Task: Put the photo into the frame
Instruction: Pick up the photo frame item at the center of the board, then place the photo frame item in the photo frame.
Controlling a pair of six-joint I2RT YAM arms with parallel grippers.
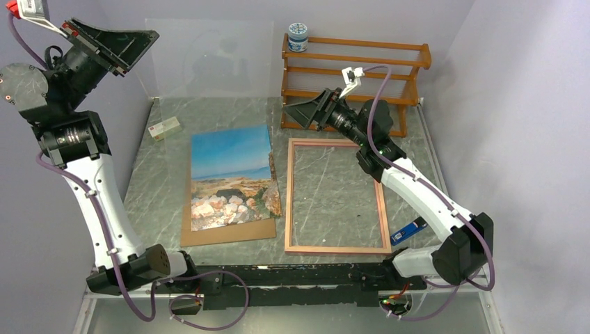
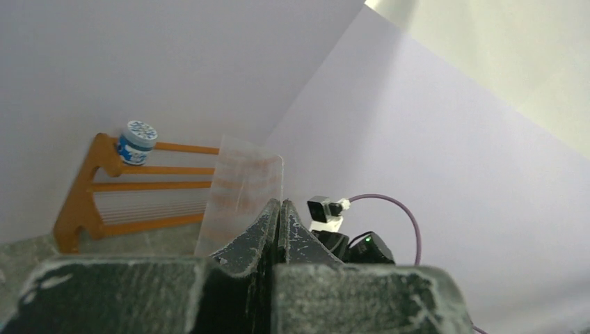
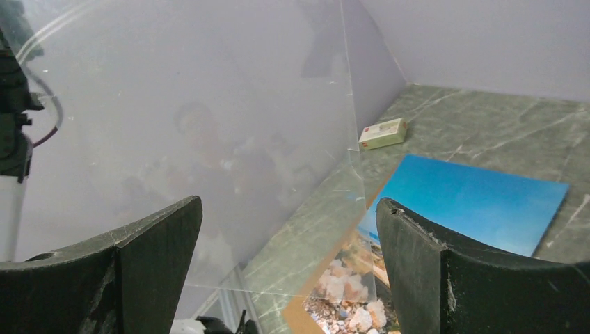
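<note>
The photo (image 1: 229, 174), a rocky seashore under blue sky, lies face up on a brown fibreboard panel (image 1: 226, 234) at the table's middle left. It also shows in the right wrist view (image 3: 473, 198). The frame (image 1: 337, 248) lies flat to its right, pale wood side up, with nothing inside it. My left gripper (image 1: 149, 36) is raised at the back left, shut on the edge of a clear pane (image 1: 209, 59) that it holds upright above the table. My right gripper (image 1: 296, 115) is open and empty, pointing left at the pane (image 3: 209, 125), apart from it.
An orange-brown wooden rack (image 1: 355, 76) stands at the back right with a blue-and-white jar (image 1: 298, 36) on top. A small box (image 1: 165, 127) lies at the back left. A blue object (image 1: 408, 232) lies by the right arm.
</note>
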